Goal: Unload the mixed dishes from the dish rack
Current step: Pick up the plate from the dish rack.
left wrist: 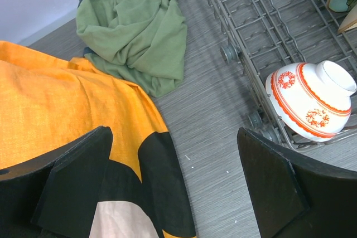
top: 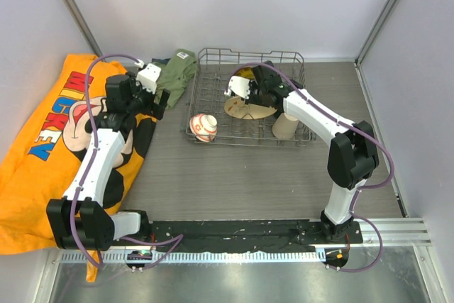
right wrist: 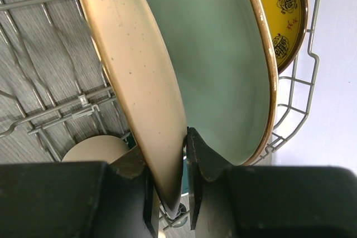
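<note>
The grey wire dish rack [top: 213,58] stands at the table's far middle. Upright in it are a cream plate [right wrist: 139,82], a pale green plate [right wrist: 223,65] behind that, and a small yellow patterned plate [right wrist: 281,9] at the far end. My right gripper [right wrist: 184,193] is shut on the cream plate's lower rim, one finger between it and the green plate. A beige cup [top: 285,125] stands upside down at the rack's near right. A red-orange patterned bowl [left wrist: 309,101] lies tilted in the near left corner. My left gripper [left wrist: 173,188] hangs open and empty left of the rack, over the table beside the orange cloth.
An orange printed cloth [top: 64,147] covers the table's left side under the left arm. A crumpled green cloth [left wrist: 139,26] lies against the rack's far left corner. Grey walls enclose the table on three sides.
</note>
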